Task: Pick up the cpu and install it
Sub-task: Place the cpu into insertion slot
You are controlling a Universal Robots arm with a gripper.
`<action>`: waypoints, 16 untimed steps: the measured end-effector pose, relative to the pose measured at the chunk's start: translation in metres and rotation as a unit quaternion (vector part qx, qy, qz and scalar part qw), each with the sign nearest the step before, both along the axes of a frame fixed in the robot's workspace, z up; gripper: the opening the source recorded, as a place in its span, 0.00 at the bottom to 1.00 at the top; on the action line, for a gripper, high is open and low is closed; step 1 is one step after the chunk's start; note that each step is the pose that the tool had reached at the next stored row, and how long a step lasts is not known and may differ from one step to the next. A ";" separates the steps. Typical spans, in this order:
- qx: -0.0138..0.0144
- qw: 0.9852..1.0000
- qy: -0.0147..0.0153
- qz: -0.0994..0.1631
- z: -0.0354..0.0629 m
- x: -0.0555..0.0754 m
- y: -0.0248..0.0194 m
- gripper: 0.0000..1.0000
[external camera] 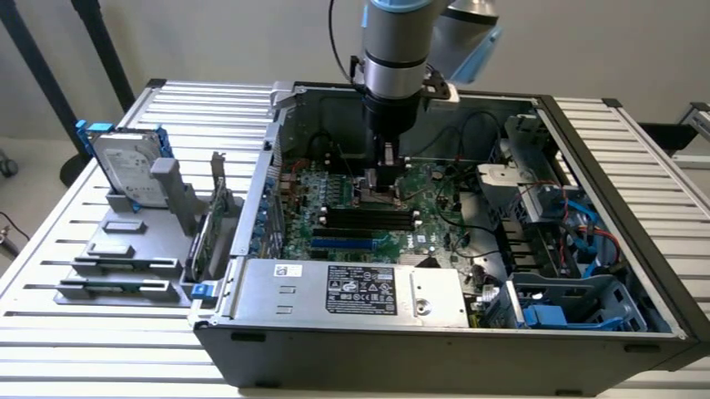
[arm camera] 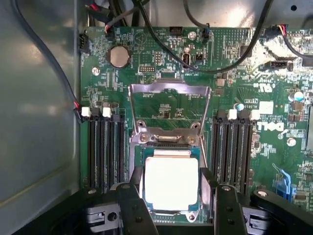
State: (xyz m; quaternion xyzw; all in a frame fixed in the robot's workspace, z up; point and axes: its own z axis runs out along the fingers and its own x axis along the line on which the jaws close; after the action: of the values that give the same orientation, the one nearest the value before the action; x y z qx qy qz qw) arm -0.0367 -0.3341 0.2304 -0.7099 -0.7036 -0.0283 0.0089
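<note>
The cpu (arm camera: 171, 183), a small square chip with a pale metal top, lies level over the black-framed socket (arm camera: 167, 142) of the green board (arm camera: 244, 73). My gripper (arm camera: 172, 188) straddles it, with one dark finger (arm camera: 136, 191) against each of two opposite sides. The socket's metal load plate (arm camera: 168, 90) stands swung open beyond the chip. Whether the chip rests in the socket or hovers just above it cannot be told. In the exterior view the gripper (external camera: 384, 189) reaches straight down into the open computer case (external camera: 444, 341), low over the board's middle.
Black memory slots (arm camera: 102, 152) (arm camera: 232, 152) flank the socket on both sides. Black cables (arm camera: 220, 63) loop over the board's far part. The power supply (external camera: 355, 291) fills the case's near side. A hard drive with blue rails (external camera: 128, 170) stands in a grey holder at the exterior view's left.
</note>
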 end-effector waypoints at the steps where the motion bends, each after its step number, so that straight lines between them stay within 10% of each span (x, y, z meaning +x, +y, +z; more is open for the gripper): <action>1: 0.000 1.000 0.000 -0.001 -0.0001 -0.004 0.0000 0.55; 16: 0.003 1.000 -0.001 -0.008 -0.0113 -0.006 0.0004 0.55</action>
State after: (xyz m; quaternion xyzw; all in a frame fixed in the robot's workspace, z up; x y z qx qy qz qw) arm -0.0430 -0.3336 0.2190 -0.7158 -0.6975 -0.0312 0.0104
